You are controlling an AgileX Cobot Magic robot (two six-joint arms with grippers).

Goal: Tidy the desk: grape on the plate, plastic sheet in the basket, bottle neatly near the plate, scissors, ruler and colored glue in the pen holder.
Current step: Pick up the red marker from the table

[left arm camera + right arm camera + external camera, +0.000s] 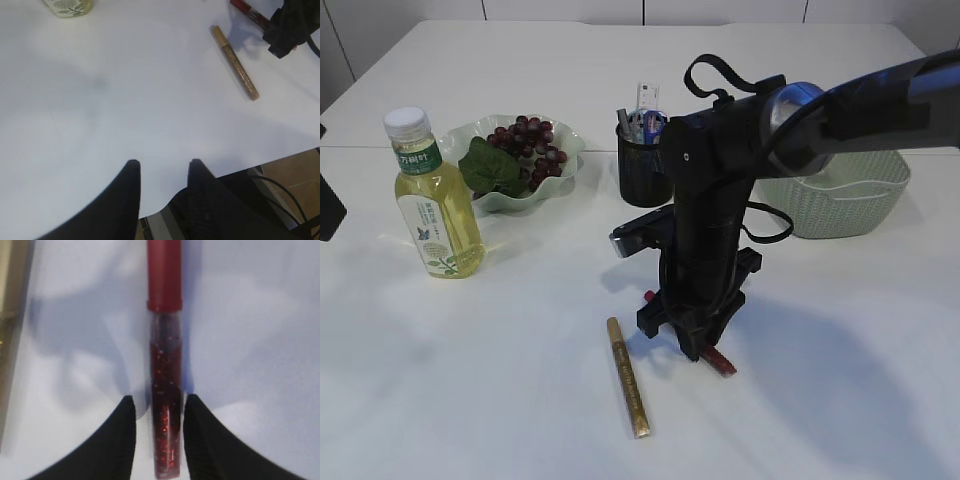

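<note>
- White tabletop [520, 400] carries a bottle [432, 200], a plate [565, 140] of grapes, a pen holder [642, 165] and a basket [840, 200].
- Red glitter glue [165, 390] lies flat between the right gripper [159, 412] jaws, its long axis running straight away from the wrist, cap far.
- Right jaws flank the tube closely; contact cannot be confirmed.
- Gold glue [628, 378] lies just left, nearly parallel.
- Left gripper [162, 172] hangs part-spread, empty, well apart; right arm is nearer.
</note>
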